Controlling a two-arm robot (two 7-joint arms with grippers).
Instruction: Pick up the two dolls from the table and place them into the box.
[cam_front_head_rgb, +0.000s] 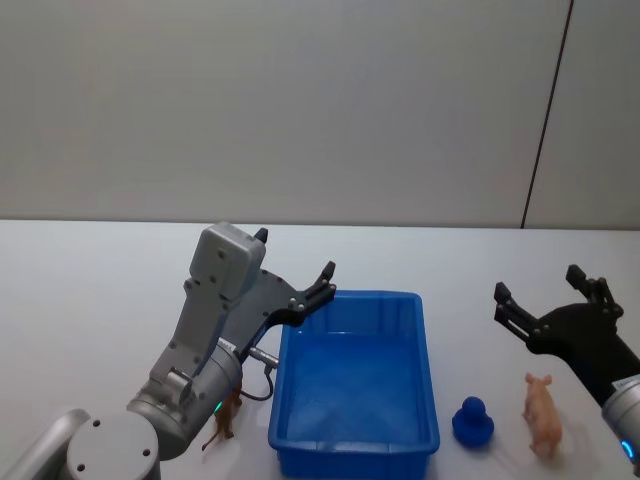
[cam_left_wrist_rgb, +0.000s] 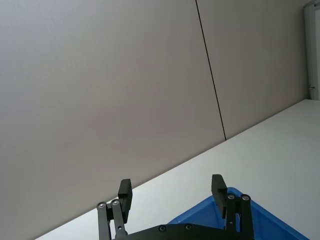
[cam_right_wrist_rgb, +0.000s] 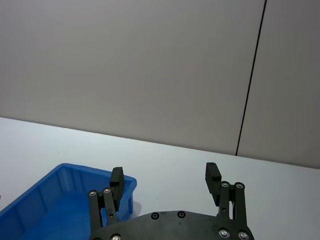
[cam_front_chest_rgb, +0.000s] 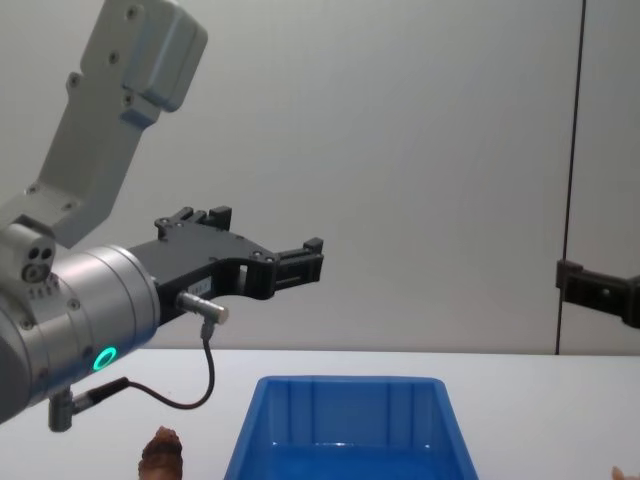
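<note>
Both spread apart and empty, the left pincer (cam_left_wrist_rgb: 171, 187) and right pincer (cam_right_wrist_rgb: 164, 175) hung above the counter (cam_front_head_rgb: 100, 300), brown-tufted doll (cam_front_head_rgb: 225, 418) just left of the box (cam_front_head_rgb: 355, 296), pink doll (cam_front_head_rgb: 541, 410) on its right near a blue duck (cam_front_head_rgb: 472, 422), which a loosely aimed grab might take instead.

You've got a smooth, glossy blue plastic bin (cam_front_head_rgb: 355, 447) on a matt white tabletop (cam_front_head_rgb: 100, 290). Your left gripper (cam_left_wrist_rgb: 171, 186) and right gripper (cam_right_wrist_rgb: 165, 175) read as matt black with bright metal screw heads, and the left arm casing (cam_front_head_rgb: 225, 270) as satin grey. The pink doll (cam_front_head_rgb: 543, 412) looks smooth, the brown doll (cam_front_head_rgb: 225, 418) rough, and the blue duck (cam_front_head_rgb: 472, 422) dull.
</note>
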